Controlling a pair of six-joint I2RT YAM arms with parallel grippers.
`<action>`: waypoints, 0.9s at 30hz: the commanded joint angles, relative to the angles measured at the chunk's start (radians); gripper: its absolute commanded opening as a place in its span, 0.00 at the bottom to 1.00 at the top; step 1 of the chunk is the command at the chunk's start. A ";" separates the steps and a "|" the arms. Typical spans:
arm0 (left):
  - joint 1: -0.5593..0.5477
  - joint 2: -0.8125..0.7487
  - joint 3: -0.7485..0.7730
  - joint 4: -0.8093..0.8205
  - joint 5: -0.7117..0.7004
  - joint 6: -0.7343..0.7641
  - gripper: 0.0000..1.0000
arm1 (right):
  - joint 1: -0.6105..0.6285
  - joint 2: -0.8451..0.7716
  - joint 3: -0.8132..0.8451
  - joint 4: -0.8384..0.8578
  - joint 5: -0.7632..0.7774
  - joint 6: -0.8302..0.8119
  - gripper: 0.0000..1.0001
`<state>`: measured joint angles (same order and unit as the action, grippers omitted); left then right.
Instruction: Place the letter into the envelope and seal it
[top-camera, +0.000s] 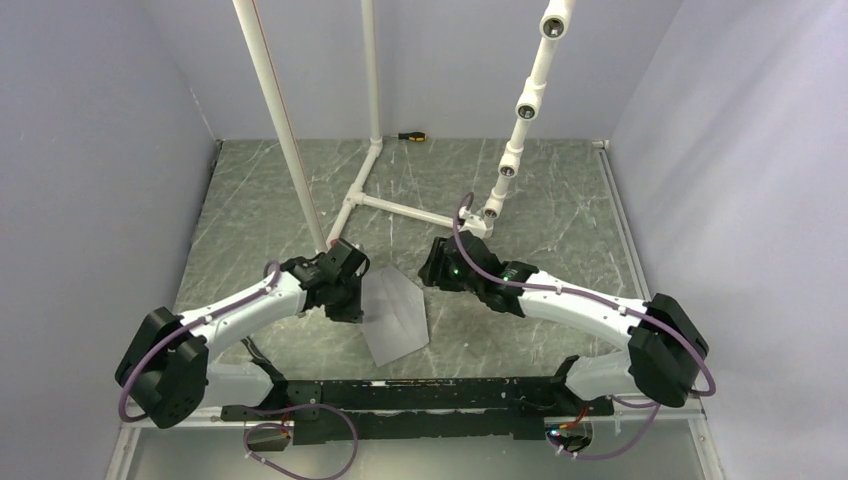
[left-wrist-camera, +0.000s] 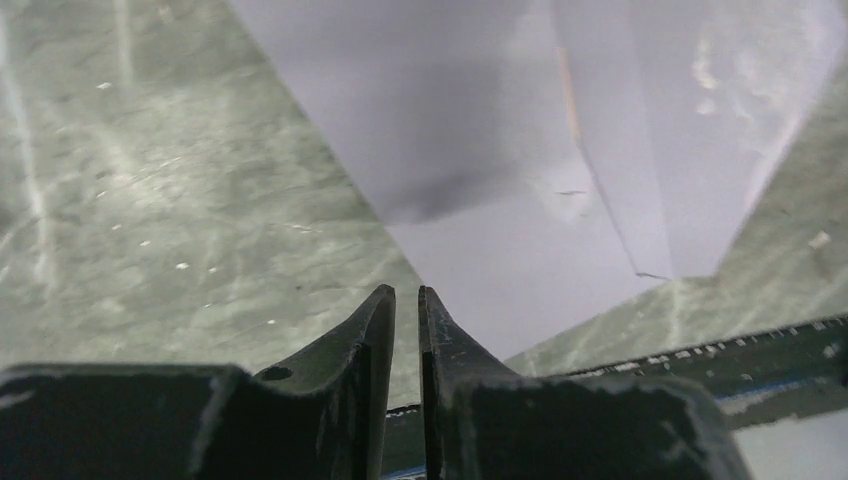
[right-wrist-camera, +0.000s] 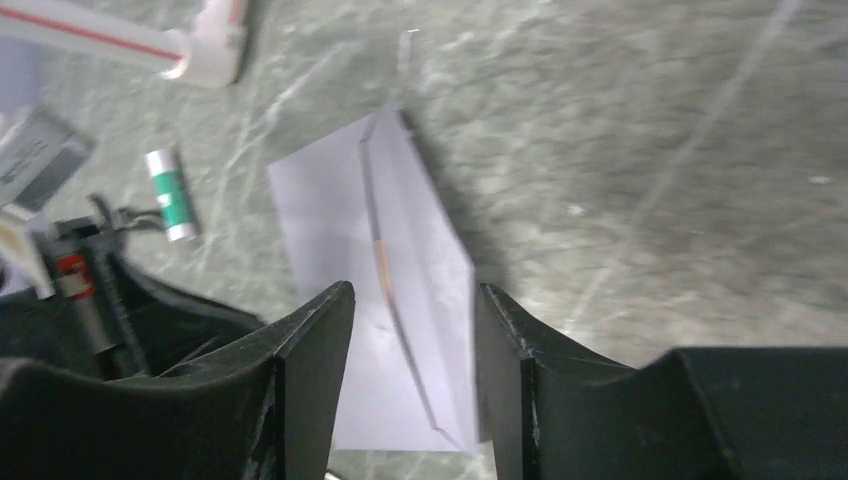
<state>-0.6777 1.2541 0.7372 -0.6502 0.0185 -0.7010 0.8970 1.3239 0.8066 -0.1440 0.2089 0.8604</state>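
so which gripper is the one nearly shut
The left gripper: its jaws leave only a thin slit with nothing in it, while the right gripper stands half open, the envelope showing between.

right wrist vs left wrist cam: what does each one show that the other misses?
Right wrist only: white pipe, small green-and-white cylinder, right gripper open. Left wrist only: the narrow gap between the left gripper's fingers, and a black rail. Both: grey envelope on the marbled table, a tan sliver of the letter along its flap fold.
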 joint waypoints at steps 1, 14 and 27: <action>-0.001 0.016 0.028 -0.105 -0.149 -0.068 0.22 | -0.022 -0.015 -0.027 -0.094 0.063 -0.014 0.55; 0.136 -0.127 0.054 -0.352 -0.478 -0.273 0.78 | -0.023 0.035 -0.025 -0.046 -0.040 -0.074 0.56; 0.476 -0.042 0.017 -0.110 -0.402 -0.196 0.38 | -0.024 0.035 -0.037 -0.044 -0.061 -0.080 0.55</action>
<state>-0.2886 1.1561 0.7631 -0.8742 -0.4145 -0.9501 0.8715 1.3605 0.7731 -0.2165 0.1574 0.7948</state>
